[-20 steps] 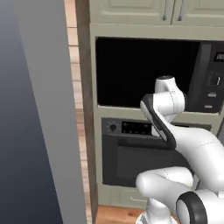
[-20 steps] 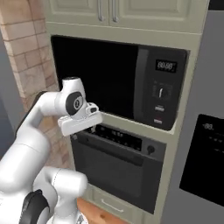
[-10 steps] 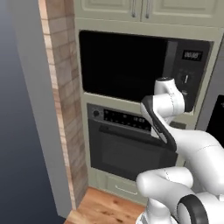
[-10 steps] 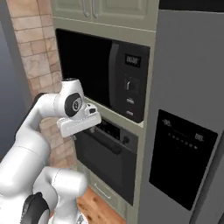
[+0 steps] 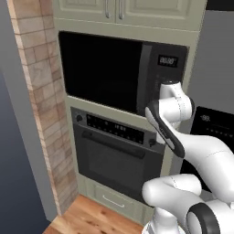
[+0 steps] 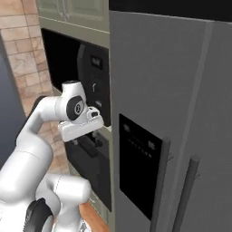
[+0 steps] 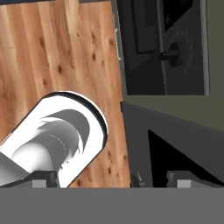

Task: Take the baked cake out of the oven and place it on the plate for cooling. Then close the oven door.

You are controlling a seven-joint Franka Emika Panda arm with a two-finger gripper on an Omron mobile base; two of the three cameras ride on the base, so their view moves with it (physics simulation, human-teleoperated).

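A small edge of the oven door (image 5: pixel 116 164) sits behind the arm; jaws seemingly spread, empty

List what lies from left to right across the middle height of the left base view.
Tan brick pillar → big black microwave's glass door → microwave's side keypad strip with small display → white robot arm → grey refrigerator's black dispenser panel.

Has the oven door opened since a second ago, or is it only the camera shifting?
No. The oven door sits shut, flush beneath its control strip as before; only the view swung.
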